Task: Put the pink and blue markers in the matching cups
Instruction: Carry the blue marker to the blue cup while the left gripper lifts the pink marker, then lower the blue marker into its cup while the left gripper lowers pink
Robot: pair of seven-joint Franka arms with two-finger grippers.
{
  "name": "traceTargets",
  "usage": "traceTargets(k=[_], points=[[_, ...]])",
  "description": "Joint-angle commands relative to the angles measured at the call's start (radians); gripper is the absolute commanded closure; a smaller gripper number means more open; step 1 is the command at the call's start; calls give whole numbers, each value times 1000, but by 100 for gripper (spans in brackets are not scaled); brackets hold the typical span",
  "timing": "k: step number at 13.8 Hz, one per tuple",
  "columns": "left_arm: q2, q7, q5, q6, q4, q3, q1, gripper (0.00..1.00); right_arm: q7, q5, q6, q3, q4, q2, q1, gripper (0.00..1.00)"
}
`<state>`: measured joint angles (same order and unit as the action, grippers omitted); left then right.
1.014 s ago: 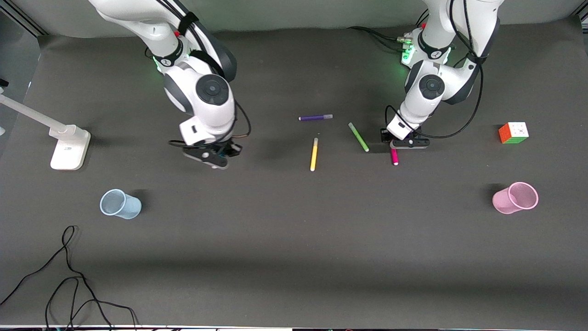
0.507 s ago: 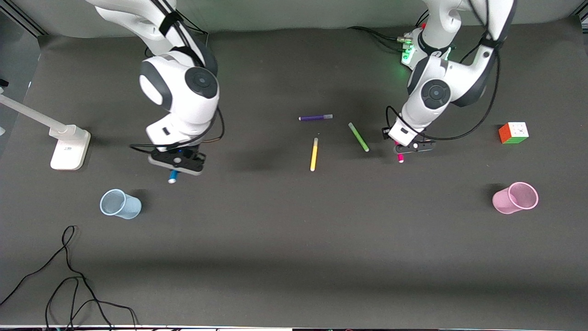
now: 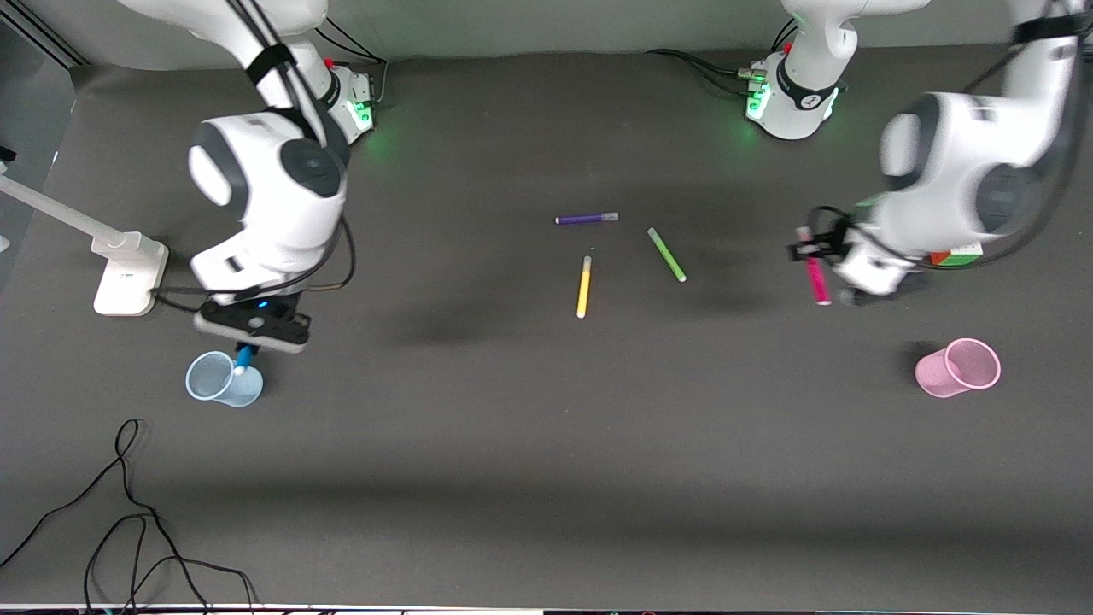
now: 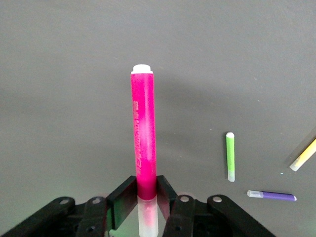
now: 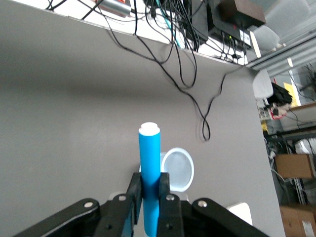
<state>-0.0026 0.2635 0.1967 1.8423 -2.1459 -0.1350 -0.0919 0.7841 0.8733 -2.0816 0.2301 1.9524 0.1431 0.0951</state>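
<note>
My right gripper point(image 3: 248, 340) is shut on the blue marker point(image 3: 243, 359) and holds it upright over the pale blue cup point(image 3: 224, 380), with the marker's lower end well above the cup's rim. In the right wrist view the gripper point(image 5: 150, 190) clamps the blue marker point(image 5: 149, 163) with the blue cup point(image 5: 178, 168) just past it. My left gripper point(image 3: 811, 250) is shut on the pink marker point(image 3: 817, 278) and holds it above the table between the green pen and the pink cup point(image 3: 958, 368). In the left wrist view the gripper point(image 4: 146, 195) grips the pink marker point(image 4: 144, 128) near its pale cap.
A purple pen point(image 3: 587, 219), a yellow pen point(image 3: 584, 286) and a green pen point(image 3: 666, 254) lie mid-table. A colour cube point(image 3: 958, 256) is partly hidden under the left arm. A white lamp base point(image 3: 128, 273) and a loose black cable point(image 3: 128, 512) are at the right arm's end.
My right gripper carried the blue marker from mid-table to over the blue cup. My left gripper lifted the pink marker off the table and moved it toward the pink cup's end.
</note>
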Motion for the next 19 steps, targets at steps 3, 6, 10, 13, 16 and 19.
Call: traceTargets(k=[3, 6, 10, 13, 16, 19], points=[[116, -157, 75, -142, 174, -12, -217, 100, -123, 16, -196, -172, 8, 18, 9, 100], [234, -268, 90, -210, 288, -12, -345, 100, -123, 27, -264, -221, 8, 47, 8, 100], [338, -322, 128, -304, 400, -14, -434, 100, -117, 64, -415, -310, 14, 113, 8, 100], [427, -325, 156, -320, 489, -15, -482, 100, -106, 64, -521, -366, 51, 142, 8, 100], [531, -349, 164, -362, 613, -15, -526, 100, -100, 62, -591, -408, 80, 167, 9, 100], [590, -356, 225, -365, 649, -17, -569, 100, -48, 61, -629, -411, 117, 188, 8, 100]])
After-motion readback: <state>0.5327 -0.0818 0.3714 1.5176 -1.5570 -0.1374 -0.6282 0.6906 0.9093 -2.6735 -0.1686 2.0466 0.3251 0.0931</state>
